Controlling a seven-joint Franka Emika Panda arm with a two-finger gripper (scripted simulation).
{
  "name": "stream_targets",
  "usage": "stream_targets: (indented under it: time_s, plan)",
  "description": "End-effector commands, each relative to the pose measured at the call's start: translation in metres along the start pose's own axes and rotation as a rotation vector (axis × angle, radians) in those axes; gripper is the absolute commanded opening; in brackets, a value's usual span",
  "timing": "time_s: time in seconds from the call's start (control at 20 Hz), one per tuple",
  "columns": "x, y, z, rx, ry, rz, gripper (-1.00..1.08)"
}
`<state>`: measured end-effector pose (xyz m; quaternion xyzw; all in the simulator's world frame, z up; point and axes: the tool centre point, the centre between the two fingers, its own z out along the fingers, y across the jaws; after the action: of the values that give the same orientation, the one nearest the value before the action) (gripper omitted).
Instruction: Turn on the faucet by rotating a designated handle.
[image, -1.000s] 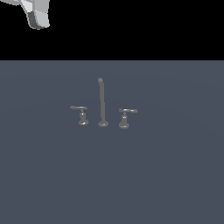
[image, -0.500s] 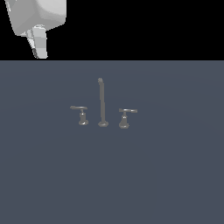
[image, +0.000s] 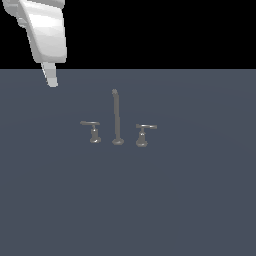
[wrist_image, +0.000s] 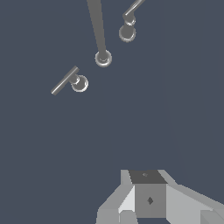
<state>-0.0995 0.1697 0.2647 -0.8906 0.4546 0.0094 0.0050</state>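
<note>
**Approach, no contact yet**

The gripper hangs high, holding nothing; its opening cannot be told. It is well apart from the faucet. The handle stands at the exterior view's left. Next, I judge: descend beside its lever.

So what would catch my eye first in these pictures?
Probably the big white robot arm coming in at the upper part of the exterior view's left, its fingers hanging well clear of everything. Then the small grey faucet mid-floor: a tall thin spout between two short lever handles.
</note>
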Motion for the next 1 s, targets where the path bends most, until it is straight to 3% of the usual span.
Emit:
stream_targets:
  time_s: [0.0,0.95]
  plan:
    - [0.003,-0.011,0.010,0.002,0.000,0.042,-1.00]
    - [0.046,-0.091,0.088,0.005,0.011,0.377,-1.00]
